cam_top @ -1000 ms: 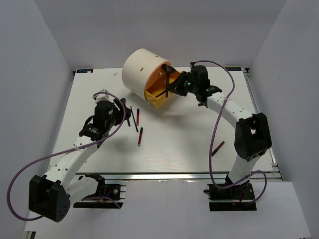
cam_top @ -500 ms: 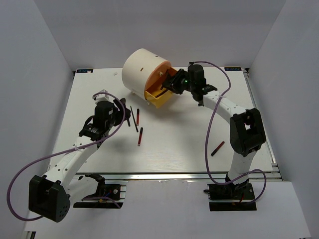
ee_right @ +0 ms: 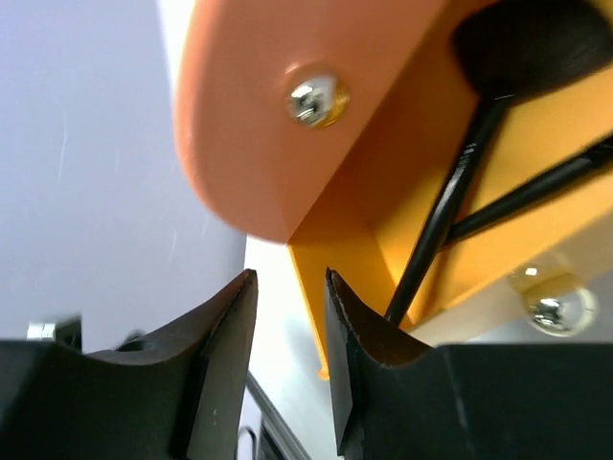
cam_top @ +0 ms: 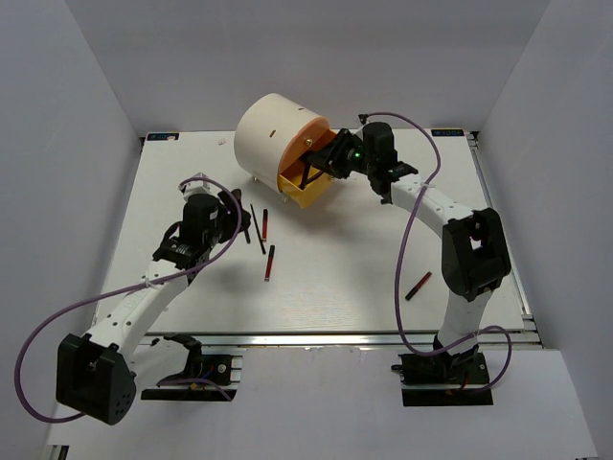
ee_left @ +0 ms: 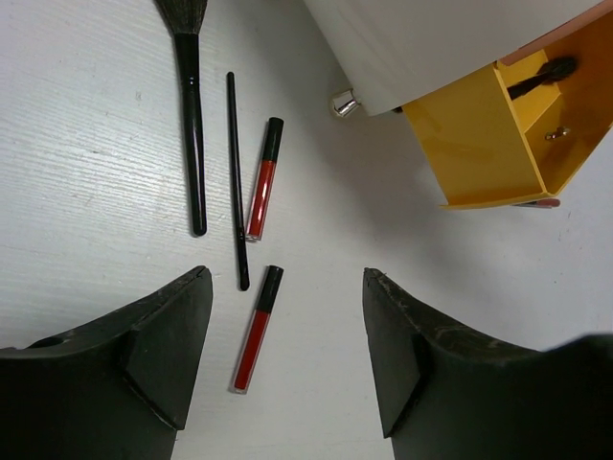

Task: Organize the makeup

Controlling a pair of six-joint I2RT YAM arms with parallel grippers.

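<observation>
Fingers (ee_right: 220, 364) of right gripper (ee_right: 290, 278) slightly parted, empty; brush (ee_right: 450, 201) leans in drawer (ee_right: 354, 230). Left gripper (ee_left: 284, 278) gapes. Recommend straight withdrawal, clear of handle.

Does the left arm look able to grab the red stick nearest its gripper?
Probably yes. The left gripper is open, and the red stick lies bare on the table between its fingers in the wrist view. Only a thin black brush lies close beside it.
</observation>
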